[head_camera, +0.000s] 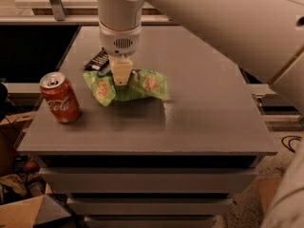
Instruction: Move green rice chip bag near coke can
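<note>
The green rice chip bag (142, 85) is crumpled and lies on the grey table (204, 122), left of its middle, with a shadow under it. My gripper (121, 75) comes down from above and is opening at the bag's upper middle. The coke can (59, 98) stands upright near the table's front left edge, a short gap to the left of the bag.
A small black candy bar wrapper (97, 60) lies on the table behind the bag, beside the gripper. The large white arm (228, 18) spans the upper right. Boxes and clutter lie on the floor at lower left (23, 208).
</note>
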